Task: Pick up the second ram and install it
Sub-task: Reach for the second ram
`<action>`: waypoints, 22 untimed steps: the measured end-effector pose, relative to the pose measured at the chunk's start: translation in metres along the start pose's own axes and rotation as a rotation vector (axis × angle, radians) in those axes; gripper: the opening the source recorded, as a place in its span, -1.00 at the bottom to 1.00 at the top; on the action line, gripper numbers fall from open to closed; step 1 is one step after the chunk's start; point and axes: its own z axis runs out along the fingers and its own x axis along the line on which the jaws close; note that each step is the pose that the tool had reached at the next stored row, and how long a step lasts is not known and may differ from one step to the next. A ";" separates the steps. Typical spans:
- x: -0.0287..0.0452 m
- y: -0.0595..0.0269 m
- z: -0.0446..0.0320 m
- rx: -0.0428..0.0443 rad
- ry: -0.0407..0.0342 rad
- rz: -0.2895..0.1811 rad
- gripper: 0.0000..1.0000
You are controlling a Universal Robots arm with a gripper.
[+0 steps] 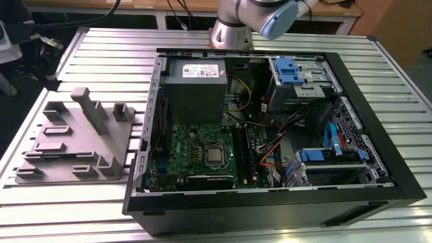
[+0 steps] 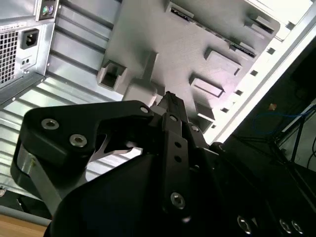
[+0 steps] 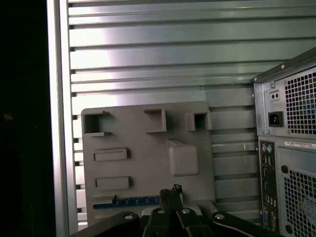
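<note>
Above the grey tray point(image 3: 143, 148) beside the computer case point(image 1: 270, 210), my gripper point(image 3: 170, 190) hangs with fingers pressed together on nothing, while what I take for the second ram point(image 3: 129, 201), a bluish strip, lies in the tray's edge slot, neither lifted nor installed.

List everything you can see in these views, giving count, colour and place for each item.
Computer case: one, black, open, on the table.
Motherboard: one, green, inside the case.
Fixture tray: one, grey, at the exterior view's left of the case.
Ram: one, dark bluish, lying on the tray near the gripper.
Table: one, silver, slatted, under everything.
Arm: one, silver and blue, at the case's far side.
Gripper: one, black, shut, facing the tray.
</note>
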 end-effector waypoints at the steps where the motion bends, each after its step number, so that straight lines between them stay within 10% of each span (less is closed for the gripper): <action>1: 0.0018 -0.0005 0.0005 0.0000 0.0000 0.000 -0.80; 22: 0.0323 -0.0102 0.0097 0.0000 0.0000 0.000 -0.80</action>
